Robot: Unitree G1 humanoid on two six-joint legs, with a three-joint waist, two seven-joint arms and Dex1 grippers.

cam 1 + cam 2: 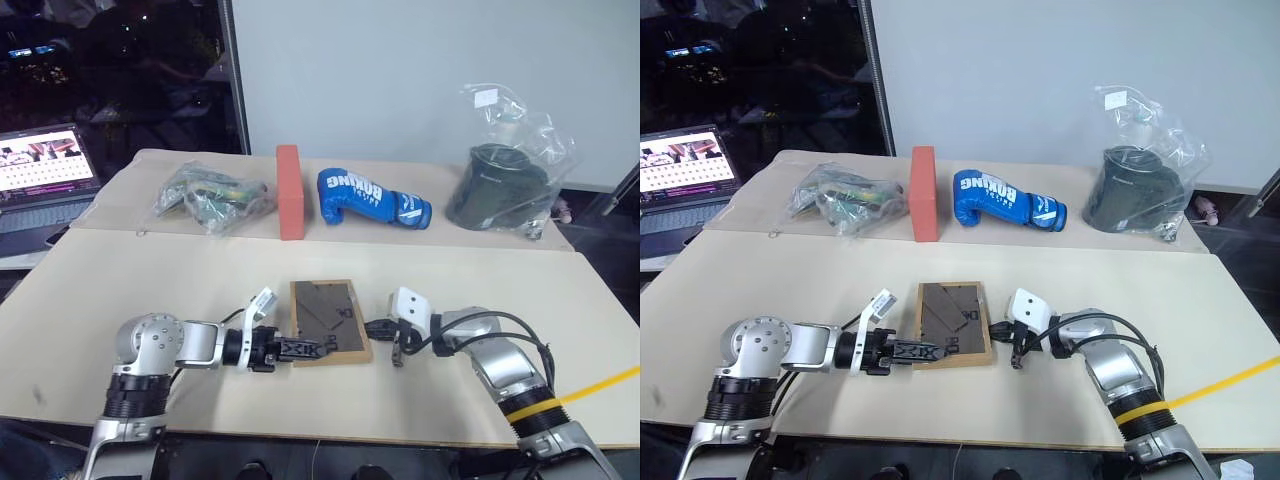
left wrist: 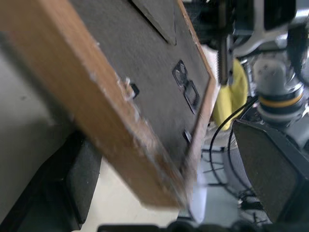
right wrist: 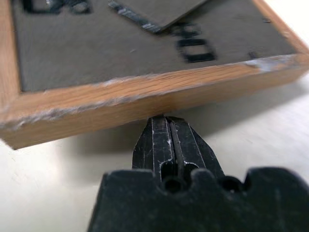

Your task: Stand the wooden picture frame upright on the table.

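A: What is the left claw (image 1: 318, 349) doing?

B: Its two black fingers are spread wide. One is on each side of the near edge of the wooden picture frame (image 1: 328, 319).

A: And the right claw (image 3: 169, 137)?

B: Its fingers are pressed tight together with nothing between them. The tips sit right at the wooden side edge of the frame.

A: Where is the frame?

B: It lies back side up on the counter (image 1: 150, 285), between the two claws. You can see the brown backing board and its little clips.

A: What is farther away?

B: An orange-red block (image 1: 289, 192) stands up at the back. Beside it lie a blue boxing glove (image 1: 370, 198), a crinkly bag (image 1: 210, 198) and a dark thing in a clear bag (image 1: 500, 185). A laptop (image 1: 42, 175) sits off to the left.
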